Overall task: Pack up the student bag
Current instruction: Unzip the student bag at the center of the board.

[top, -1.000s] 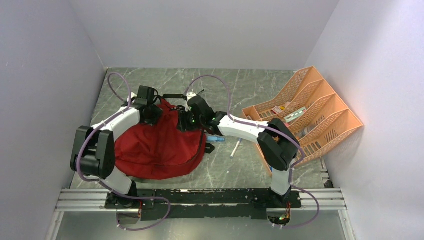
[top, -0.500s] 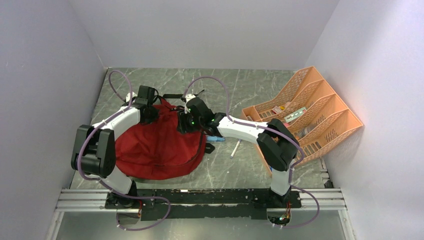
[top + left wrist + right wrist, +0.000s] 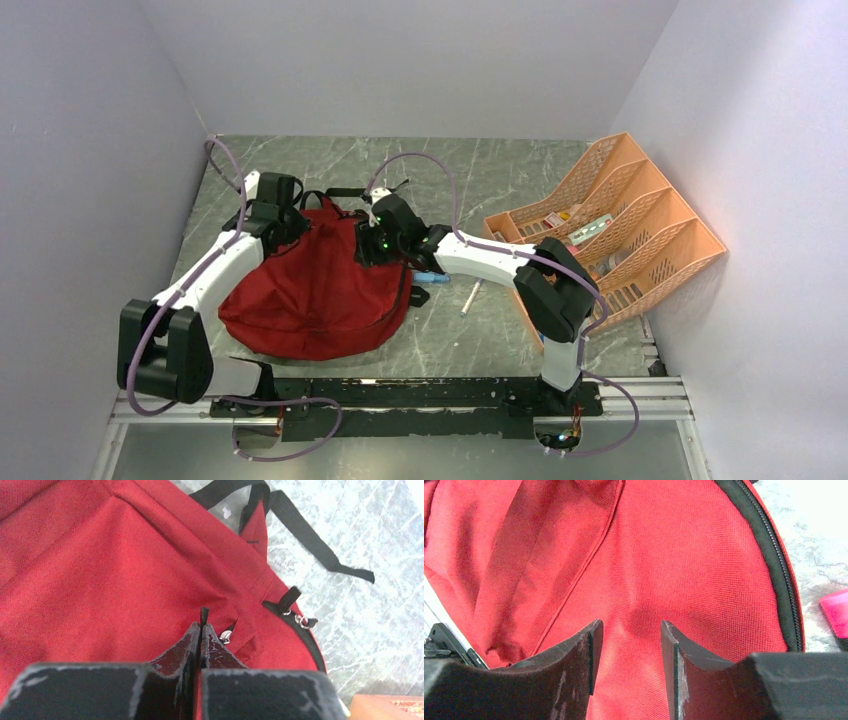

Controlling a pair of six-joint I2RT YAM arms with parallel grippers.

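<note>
The student bag [image 3: 310,295] is a dark red backpack lying flat on the marble table. My left gripper [image 3: 201,626] is at its far left top, shut on a thin black zipper pull [image 3: 204,613] that sticks out beyond the tips. A silver slider [image 3: 226,637] shows just right of the fingers. In the top view the left gripper [image 3: 283,216] sits at the bag's upper left corner. My right gripper [image 3: 629,630] hovers open just above the red fabric [image 3: 674,555] near the black zipper track [image 3: 774,565], with nothing between its fingers. From above, the right gripper [image 3: 370,245] is over the bag's upper right.
An orange desk organiser [image 3: 610,225] with items in its slots stands at the right. A white pen [image 3: 470,298] and a blue object [image 3: 428,275] lie between it and the bag. Black straps [image 3: 310,540] trail off the bag's top. A pink item [image 3: 836,612] lies beside the zipper.
The left gripper shut on the zipper pull, then the left arm rose a little. The right arm stayed put.
</note>
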